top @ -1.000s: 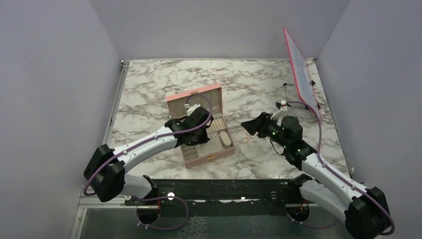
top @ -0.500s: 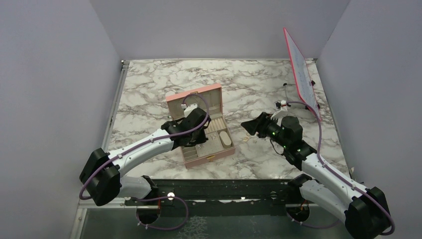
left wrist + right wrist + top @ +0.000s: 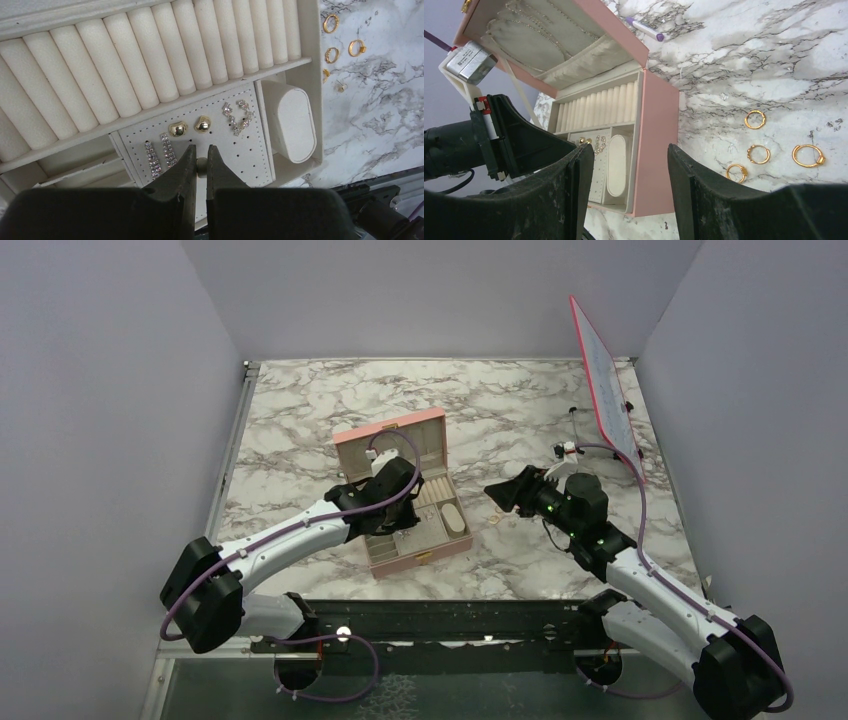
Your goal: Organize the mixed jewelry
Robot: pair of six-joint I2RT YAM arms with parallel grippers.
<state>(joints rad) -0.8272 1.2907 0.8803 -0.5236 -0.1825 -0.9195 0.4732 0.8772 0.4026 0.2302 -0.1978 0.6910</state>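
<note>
Rings (image 3: 755,119) lie on your counter (image 3: 774,65) beside the pink box (image 3: 659,150). Your right end effector (image 3: 629,150) gapes wide near them, while your left end effector (image 3: 200,149) pinches a small stud (image 3: 201,165) over the earring panel (image 3: 250,155).

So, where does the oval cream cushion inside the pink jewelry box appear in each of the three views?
Top external: oval cream cushion near the centre, on the right side of the pink jewelry box.
Left wrist: oval cream cushion right of centre, beside the perforated earring panel.
Right wrist: oval cream cushion low, left of centre.
Shared landmark: the ring rolls, just past one end of it.
</note>
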